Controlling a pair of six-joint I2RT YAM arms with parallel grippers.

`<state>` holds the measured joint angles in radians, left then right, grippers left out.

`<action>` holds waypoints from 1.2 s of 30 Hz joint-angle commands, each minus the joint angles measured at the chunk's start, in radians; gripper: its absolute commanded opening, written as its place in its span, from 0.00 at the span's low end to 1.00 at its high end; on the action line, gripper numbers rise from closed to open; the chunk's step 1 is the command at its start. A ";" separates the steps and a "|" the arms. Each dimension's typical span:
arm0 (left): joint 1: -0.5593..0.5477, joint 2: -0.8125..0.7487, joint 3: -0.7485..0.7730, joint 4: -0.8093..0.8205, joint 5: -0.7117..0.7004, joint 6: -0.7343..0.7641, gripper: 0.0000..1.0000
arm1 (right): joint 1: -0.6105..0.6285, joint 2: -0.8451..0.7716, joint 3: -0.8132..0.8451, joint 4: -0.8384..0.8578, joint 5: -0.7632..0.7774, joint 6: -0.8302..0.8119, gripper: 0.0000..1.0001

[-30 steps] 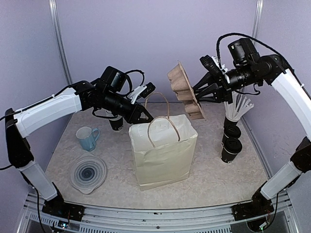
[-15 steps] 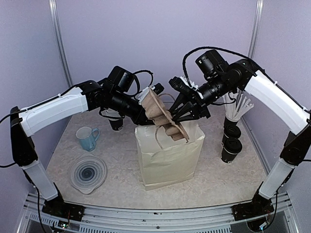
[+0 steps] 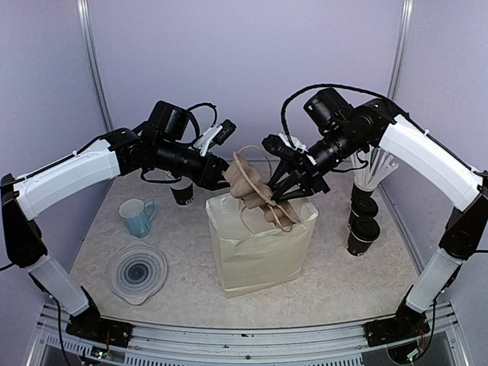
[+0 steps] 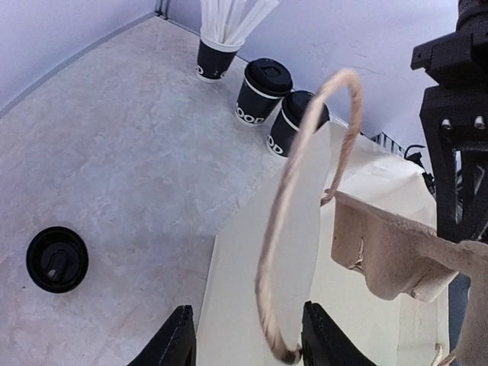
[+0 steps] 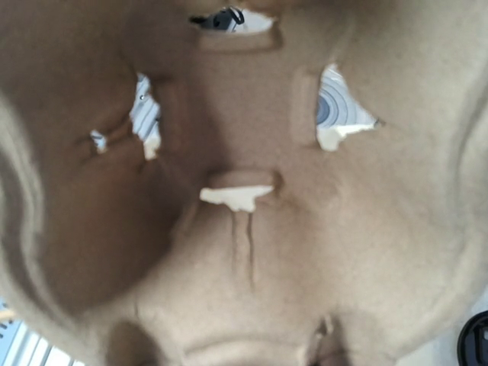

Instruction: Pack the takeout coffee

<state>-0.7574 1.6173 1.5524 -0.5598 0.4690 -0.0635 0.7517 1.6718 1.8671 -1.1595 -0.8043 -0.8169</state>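
Note:
The brown pulp carrier tray [image 3: 255, 187] hangs tilted over the mouth of the cream paper bag [image 3: 259, 244], with one end dipping inside. My right gripper [image 3: 296, 183] is shut on the tray's right side. The tray [image 5: 252, 229] fills the right wrist view and hides the fingers. My left gripper [image 4: 248, 324] is open, and the bag's rope handle [image 4: 293, 213] stands loose between its fingers. Two lidded black coffee cups [image 3: 364, 219] stand at the right, and both cups [image 4: 261, 90] show at the top of the left wrist view.
A black cup of white straws [image 3: 374, 171] stands behind the two coffees. Another black cup [image 3: 181, 192] sits under my left arm. A blue mug [image 3: 137, 216] and a clear round lid [image 3: 139, 271] lie at the front left. A loose black lid [image 4: 57, 259] rests on the table.
My right arm swung the tray from high on the right down to the bag's mouth. My left gripper went from shut to open around the handle.

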 commanded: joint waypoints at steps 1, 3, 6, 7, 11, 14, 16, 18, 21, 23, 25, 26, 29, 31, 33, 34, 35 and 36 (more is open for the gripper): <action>0.031 -0.124 -0.074 0.110 -0.069 -0.061 0.48 | 0.006 -0.014 0.031 0.043 0.014 0.057 0.18; 0.033 -0.178 -0.119 0.150 -0.079 -0.074 0.47 | 0.004 -0.021 0.028 0.071 0.025 0.075 0.18; 0.034 -0.289 -0.225 0.210 -0.033 -0.072 0.46 | 0.004 -0.017 0.024 0.083 0.043 0.090 0.18; 0.032 -0.334 -0.258 0.228 -0.021 -0.073 0.46 | 0.003 -0.013 0.024 0.081 0.043 0.093 0.17; 0.012 -0.457 -0.405 0.332 0.058 -0.088 0.49 | -0.001 -0.010 0.016 0.092 0.032 0.112 0.18; -0.072 -0.548 -0.517 0.453 0.032 -0.071 0.53 | -0.005 -0.020 0.019 0.102 0.019 0.128 0.18; -0.151 -0.590 -0.576 0.523 -0.059 -0.049 0.56 | -0.008 -0.025 0.019 0.108 0.021 0.137 0.18; -0.209 -0.612 -0.610 0.575 -0.115 -0.043 0.57 | -0.009 -0.030 0.018 0.114 0.030 0.144 0.18; -0.268 -0.594 -0.629 0.625 -0.179 -0.037 0.59 | -0.012 -0.032 0.013 0.116 0.030 0.152 0.18; -0.297 -0.572 -0.627 0.638 -0.222 -0.021 0.59 | -0.012 -0.032 0.009 0.119 0.027 0.156 0.18; -0.320 -0.535 -0.615 0.647 -0.272 -0.015 0.60 | -0.011 -0.033 0.009 0.119 0.027 0.161 0.19; -0.326 -0.516 -0.610 0.652 -0.292 -0.014 0.60 | -0.011 -0.034 0.008 0.119 0.026 0.162 0.19; -0.336 -0.476 -0.605 0.666 -0.374 -0.007 0.60 | -0.012 -0.038 0.007 0.120 0.025 0.165 0.19; -0.336 -0.459 -0.607 0.673 -0.411 -0.006 0.60 | -0.011 -0.042 0.005 0.120 0.025 0.165 0.19; -0.335 -0.446 -0.604 0.676 -0.414 -0.006 0.61 | -0.012 -0.046 -0.001 0.122 0.025 0.166 0.19; -0.336 -0.431 -0.602 0.678 -0.401 -0.006 0.61 | -0.011 -0.048 -0.006 0.125 0.026 0.167 0.19; -0.337 -0.423 -0.599 0.680 -0.384 -0.008 0.60 | -0.011 -0.049 -0.011 0.125 0.028 0.166 0.19; -0.337 -0.411 -0.595 0.682 -0.371 -0.012 0.60 | -0.011 -0.050 -0.014 0.126 0.028 0.165 0.19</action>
<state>-1.0889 1.1790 0.9321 0.0719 0.1074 -0.0868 0.7448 1.6604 1.8668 -1.0470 -0.7692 -0.6605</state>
